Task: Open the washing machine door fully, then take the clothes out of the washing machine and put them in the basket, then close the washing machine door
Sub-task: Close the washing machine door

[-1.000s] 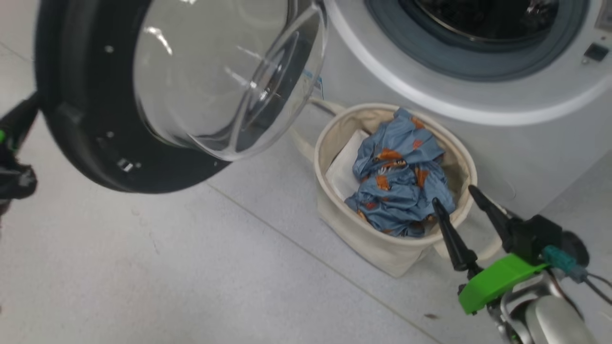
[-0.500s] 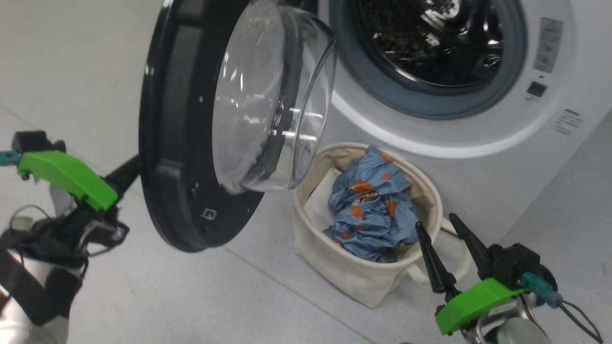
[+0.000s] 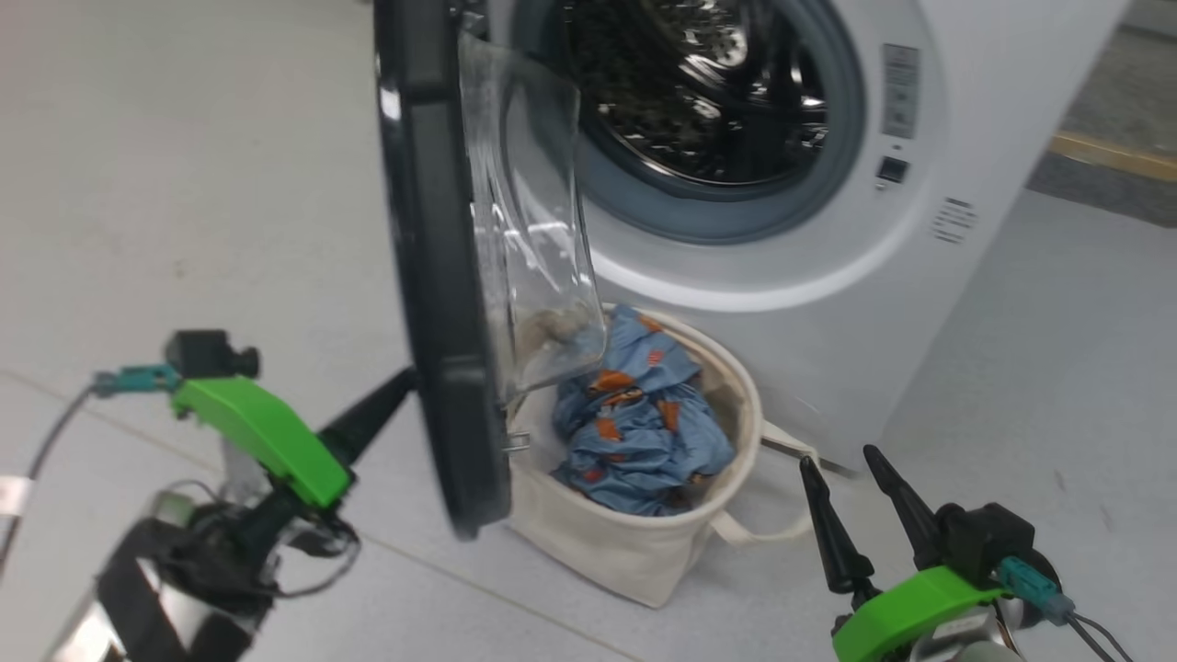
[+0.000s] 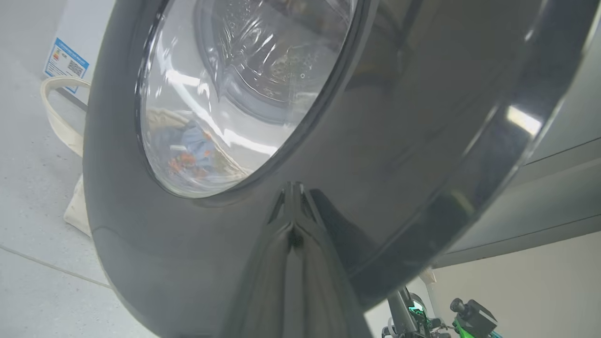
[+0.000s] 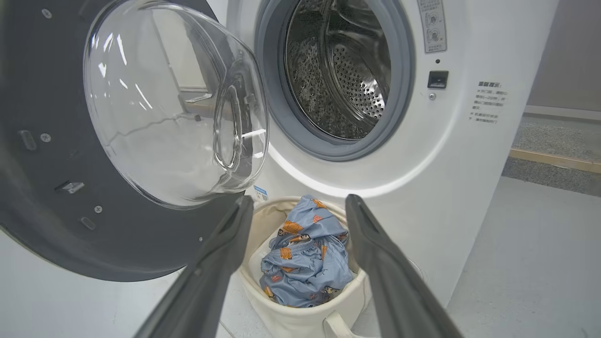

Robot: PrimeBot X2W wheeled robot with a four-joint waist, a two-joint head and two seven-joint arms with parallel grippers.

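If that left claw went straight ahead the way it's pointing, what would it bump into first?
The washing machine door. The shut left claw points straight at the door's glossy black outer rim, low down. Its tip looks to be touching the rim, or nearly so.

White front-loading washing machine (image 3: 828, 303): one is counted.
Round black-rimmed glass door (image 3: 432, 276): one is counted.
Cream canvas basket (image 3: 607, 552): one is counted.
Blue printed fabric garment (image 3: 634, 432): one is counted.
Dark-fingered end effectors: two are counted, left end effector (image 3: 394, 388) and right end effector (image 3: 838, 457).
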